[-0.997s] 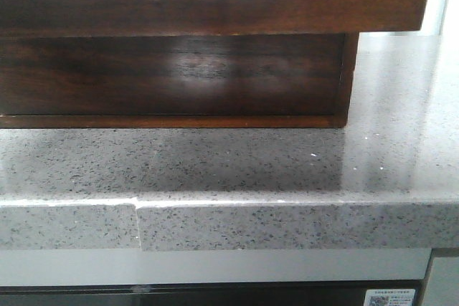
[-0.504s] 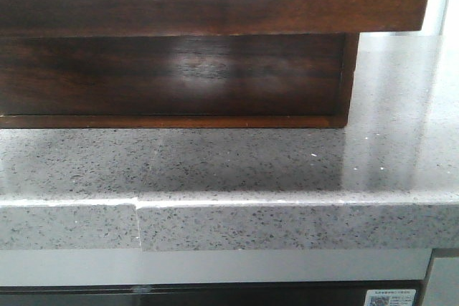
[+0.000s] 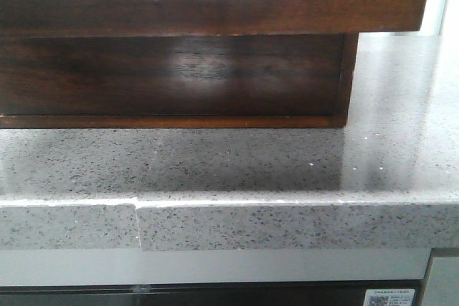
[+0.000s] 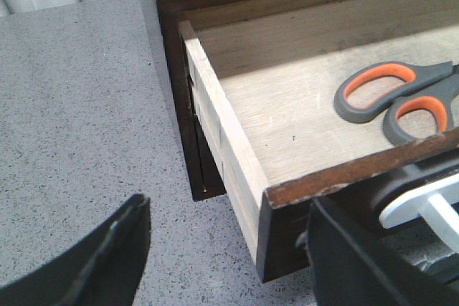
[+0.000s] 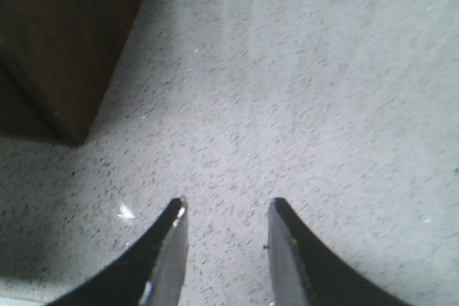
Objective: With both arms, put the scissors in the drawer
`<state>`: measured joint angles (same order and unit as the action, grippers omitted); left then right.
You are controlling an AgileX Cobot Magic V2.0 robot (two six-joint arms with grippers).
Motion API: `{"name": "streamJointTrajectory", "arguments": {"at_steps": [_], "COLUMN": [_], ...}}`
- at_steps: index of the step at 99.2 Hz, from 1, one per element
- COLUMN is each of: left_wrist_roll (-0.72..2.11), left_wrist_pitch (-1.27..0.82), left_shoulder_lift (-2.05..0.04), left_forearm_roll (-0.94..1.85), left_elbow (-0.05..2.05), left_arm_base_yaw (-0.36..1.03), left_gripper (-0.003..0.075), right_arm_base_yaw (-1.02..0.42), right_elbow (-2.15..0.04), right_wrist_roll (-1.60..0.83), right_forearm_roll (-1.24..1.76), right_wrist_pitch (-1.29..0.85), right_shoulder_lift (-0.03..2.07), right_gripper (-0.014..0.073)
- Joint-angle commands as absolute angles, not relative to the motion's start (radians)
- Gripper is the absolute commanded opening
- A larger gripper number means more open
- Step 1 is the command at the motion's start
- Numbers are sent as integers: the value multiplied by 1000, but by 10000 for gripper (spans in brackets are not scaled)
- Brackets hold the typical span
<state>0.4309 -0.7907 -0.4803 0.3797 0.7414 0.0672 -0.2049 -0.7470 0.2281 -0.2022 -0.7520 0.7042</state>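
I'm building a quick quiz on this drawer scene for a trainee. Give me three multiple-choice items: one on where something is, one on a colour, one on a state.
1. Where are the scissors?
A. On the counter beside the cabinet
B. Lying inside the drawer
C. Held in the right gripper

2. What colours are the scissor handles?
A. Grey with orange inner rims
B. All blue
C. Black with yellow rims

3. What is the state of the right gripper?
A. Shut on the scissors
B. Shut on the drawer front
C. Open and holding nothing

Answers:
1 B: the left wrist view shows them on the drawer's pale floor.
2 A: grey loops lined with orange.
3 C: its fingers stand apart over bare counter.
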Motion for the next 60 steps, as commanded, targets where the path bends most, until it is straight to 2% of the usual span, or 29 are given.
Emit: {"name": "streamJointTrajectory", "arguments": {"at_steps": [1, 60], "left_wrist_roll": [420, 420], "left_wrist_pitch": [-715, -746], "left_shoulder_lift": [-490, -490], "left_forearm_roll": [400, 375], "left_elbow": [767, 778], "left_arm_base_yaw": [73, 73], "left_gripper": [439, 438], "right_arm_base_yaw": [-198, -198], "right_elbow": [-726, -715], "right_wrist_roll": [232, 227], "right_forearm_roll": [-208, -225], "right_wrist_pitch": [-635, -630], "right_shoulder_lift": [676, 671], "right_gripper": [231, 230]}}
